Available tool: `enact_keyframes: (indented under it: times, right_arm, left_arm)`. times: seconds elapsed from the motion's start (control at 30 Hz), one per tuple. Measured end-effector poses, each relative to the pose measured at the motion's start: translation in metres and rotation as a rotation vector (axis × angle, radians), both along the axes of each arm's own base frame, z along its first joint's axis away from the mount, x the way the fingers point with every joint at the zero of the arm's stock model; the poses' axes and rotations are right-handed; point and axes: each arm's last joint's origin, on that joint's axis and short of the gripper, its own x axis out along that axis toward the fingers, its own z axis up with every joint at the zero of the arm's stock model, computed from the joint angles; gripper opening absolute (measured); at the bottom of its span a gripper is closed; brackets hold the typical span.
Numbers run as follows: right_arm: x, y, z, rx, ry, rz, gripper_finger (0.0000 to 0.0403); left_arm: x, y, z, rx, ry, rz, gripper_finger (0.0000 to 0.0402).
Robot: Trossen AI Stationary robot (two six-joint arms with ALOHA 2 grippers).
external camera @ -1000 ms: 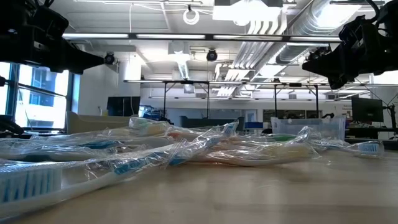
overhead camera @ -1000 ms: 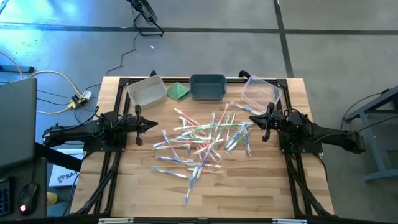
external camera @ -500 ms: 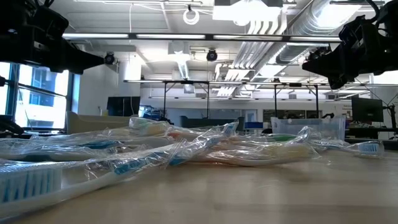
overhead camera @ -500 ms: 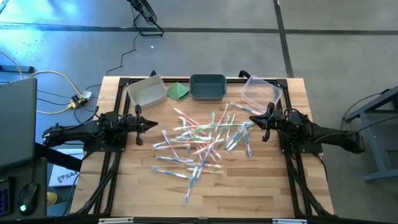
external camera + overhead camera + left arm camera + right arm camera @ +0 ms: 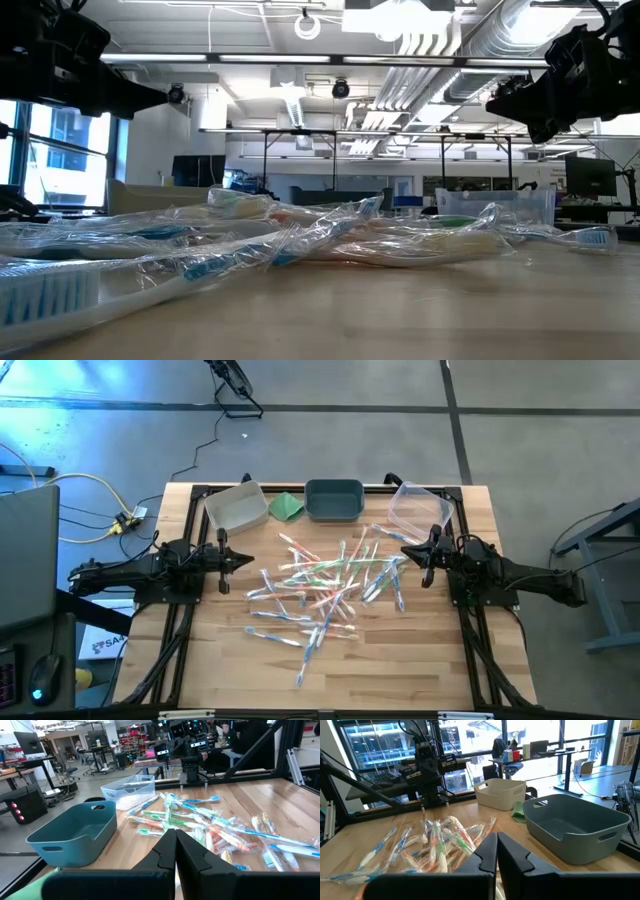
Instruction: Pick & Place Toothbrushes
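Table [image 5: 420, 660] — a pale wooden top with a dark frame, carrying everything listed below.

Left arm — lying along the table's left side, its left gripper [image 5: 247, 561] hanging above the wood just left of the pile, fingers clenched together and grasping nothing; in its own wrist view the two dark fingers [image 5: 167, 851] are meeting at a point.

Right arm — lying along the right side, its right gripper [image 5: 405, 552] hanging at the pile's right edge, fingers likewise pressed together on nothing.

Teal bin [image 5: 334, 500] — sitting at the far edge, centre.

Pale bin [image 5: 236, 507] — sitting at the far edge, to the left of the teal one and turned slightly askew.

Clear bin [image 5: 417, 510] — sitting at the far right, just beyond the right gripper.

Green cloth [image 5: 287, 506] — lying folded between the pale bin and the teal bin.

Toothbrushes [image 5: 325, 585] — lying flat in a loose heap at the table's middle, between the two grippers and nearer than all three bins, each in a clear wrapper. Their long axes are crossing every way: many are running left to right, several are slanting from near-left to far-right, and one at the near end [image 5: 309, 655] is pointing almost straight toward the near edge. None is lying in a bin.
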Motion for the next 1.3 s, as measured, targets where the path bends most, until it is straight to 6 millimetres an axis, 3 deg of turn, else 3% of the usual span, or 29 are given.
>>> enact_keyframes:
  times: [1.3]
  right_arm:
    - [0.0,0.0,0.0,0.0,0.0,0.0,0.0005]
  left_arm:
    - [0.0,0.0,0.0001,0.0,0.0,0.0,0.0]
